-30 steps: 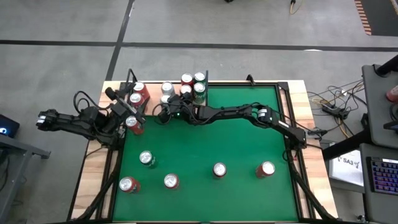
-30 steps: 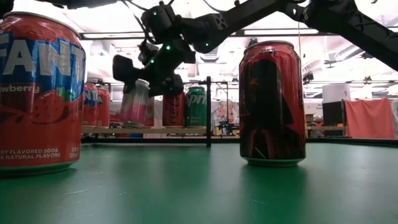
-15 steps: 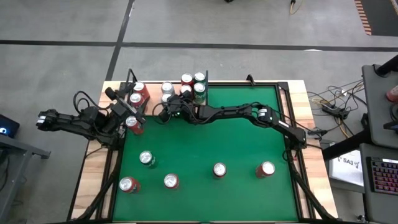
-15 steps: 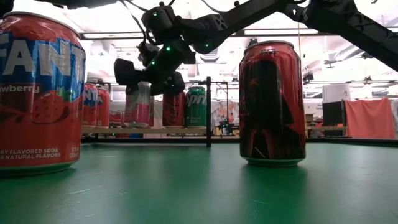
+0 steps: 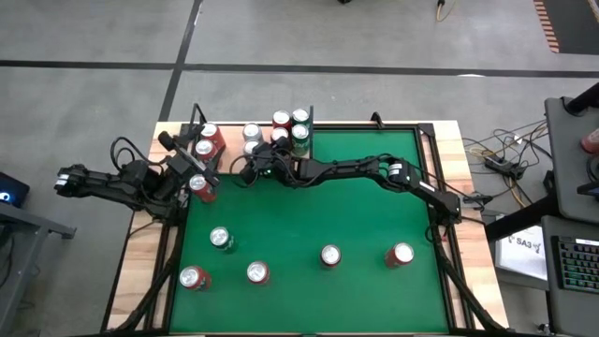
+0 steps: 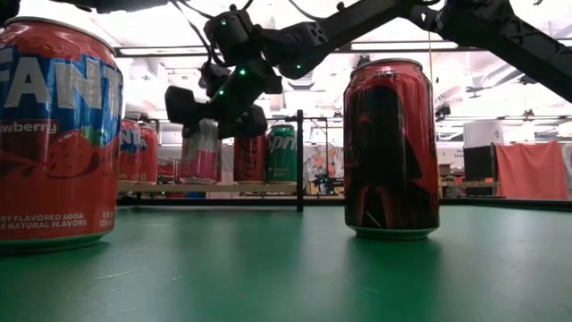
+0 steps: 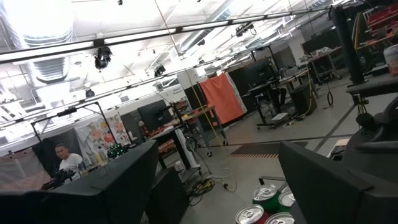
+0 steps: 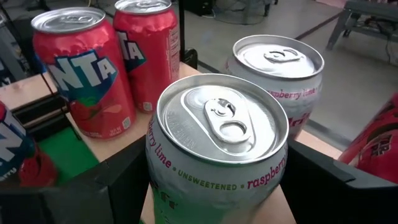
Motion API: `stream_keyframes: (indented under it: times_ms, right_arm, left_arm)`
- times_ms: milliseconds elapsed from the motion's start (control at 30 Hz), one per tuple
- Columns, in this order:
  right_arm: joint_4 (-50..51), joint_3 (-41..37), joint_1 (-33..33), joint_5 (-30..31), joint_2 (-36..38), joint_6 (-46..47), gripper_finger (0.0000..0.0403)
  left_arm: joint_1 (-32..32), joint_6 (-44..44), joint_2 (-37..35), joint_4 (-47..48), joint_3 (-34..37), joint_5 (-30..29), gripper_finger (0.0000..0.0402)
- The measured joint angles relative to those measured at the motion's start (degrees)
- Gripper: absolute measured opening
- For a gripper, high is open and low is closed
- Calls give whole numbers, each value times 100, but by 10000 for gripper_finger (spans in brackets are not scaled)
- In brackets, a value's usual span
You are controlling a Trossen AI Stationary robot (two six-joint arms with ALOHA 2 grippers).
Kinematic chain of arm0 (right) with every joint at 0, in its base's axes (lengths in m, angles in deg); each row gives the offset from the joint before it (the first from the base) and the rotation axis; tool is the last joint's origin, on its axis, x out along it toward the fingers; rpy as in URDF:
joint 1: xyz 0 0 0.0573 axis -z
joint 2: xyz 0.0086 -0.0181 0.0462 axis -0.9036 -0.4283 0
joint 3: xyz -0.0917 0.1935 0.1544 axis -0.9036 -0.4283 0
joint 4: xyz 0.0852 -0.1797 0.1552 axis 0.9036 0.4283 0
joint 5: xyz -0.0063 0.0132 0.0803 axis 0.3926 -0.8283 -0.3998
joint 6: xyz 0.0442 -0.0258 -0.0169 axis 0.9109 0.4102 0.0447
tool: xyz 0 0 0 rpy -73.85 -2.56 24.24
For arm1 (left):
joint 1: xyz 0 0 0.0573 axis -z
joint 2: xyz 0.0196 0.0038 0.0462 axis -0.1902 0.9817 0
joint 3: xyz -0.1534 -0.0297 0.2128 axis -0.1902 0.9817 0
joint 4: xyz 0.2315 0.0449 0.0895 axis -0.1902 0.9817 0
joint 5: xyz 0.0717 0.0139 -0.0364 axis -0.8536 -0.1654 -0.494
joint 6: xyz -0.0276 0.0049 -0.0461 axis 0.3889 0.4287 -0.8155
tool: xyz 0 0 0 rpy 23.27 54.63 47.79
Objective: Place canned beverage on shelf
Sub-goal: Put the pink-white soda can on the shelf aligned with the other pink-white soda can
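The right gripper reached across to the far-left corner of the green tabletop, its fingers clasped on either side of an upright silver raspberry can at the pale wood shelf. In the low view that can stood level with the cans already on the shelf: a second silver can just beside it, two red Fanta cans nearby and a green can farther right. The left gripper was open and empty, high above a red can at the tabletop's left edge, near the shelf. Five more cans stood apart across the near tabletop.
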Motion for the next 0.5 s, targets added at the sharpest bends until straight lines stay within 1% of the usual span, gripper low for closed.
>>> stream_keyframes:
  times_ms: [167,233,367,433,500]
  right_arm:
    - [1,-5,4,12,2,112,288]
    - [1,-6,4,9,2,115,307]
    - [14,-8,2,-9,2,46,360]
    - [18,-8,2,-5,2,-10,373]
    - [16,-8,2,-5,2,-28,378]
  left_arm:
    - [0,-1,4,2,0,0,318]
    - [0,-2,4,2,0,-2,318]
    - [-1,-2,11,2,0,0,318]
    - [0,-2,11,2,0,0,318]
    - [-1,-2,11,2,0,0,318]
